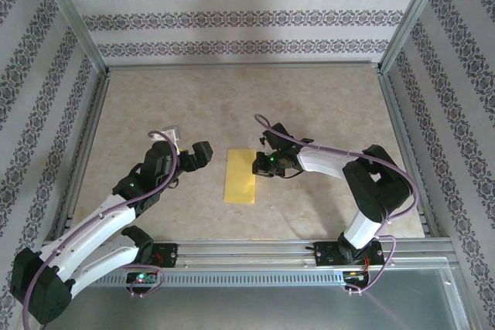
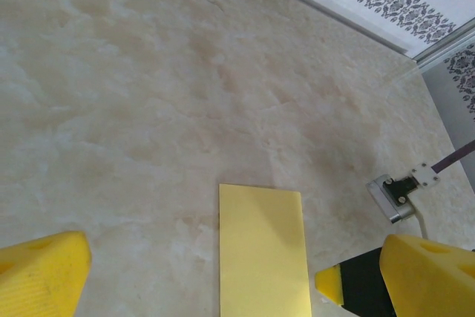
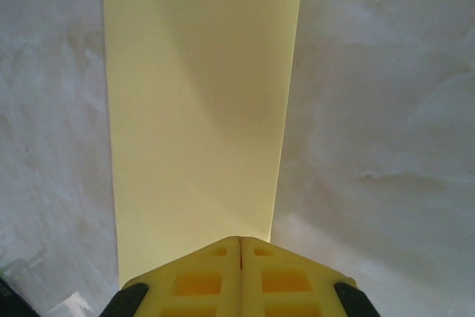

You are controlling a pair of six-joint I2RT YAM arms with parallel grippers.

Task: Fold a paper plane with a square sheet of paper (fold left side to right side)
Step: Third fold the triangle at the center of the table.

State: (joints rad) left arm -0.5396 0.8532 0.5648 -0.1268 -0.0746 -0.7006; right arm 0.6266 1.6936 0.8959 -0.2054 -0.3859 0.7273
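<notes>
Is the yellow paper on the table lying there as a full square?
No, the sheet of paper seen from above is a narrow rectangle, clearly longer than it is wide, lying flat on the table.

No text, label, brand, number or sign is readable: the rectangular sheet of paper (image 1: pixel 240 176) is plain, the wallpaper (image 1: pixel 247 17) purely ornamental, the surface (image 1: pixel 325 106) unmarked.

A lab robot booth: aluminium frame (image 1: pixel 247 253), wallpapered panels (image 1: pixel 232 5), marble-look tabletop (image 1: pixel 232 106).
</notes>
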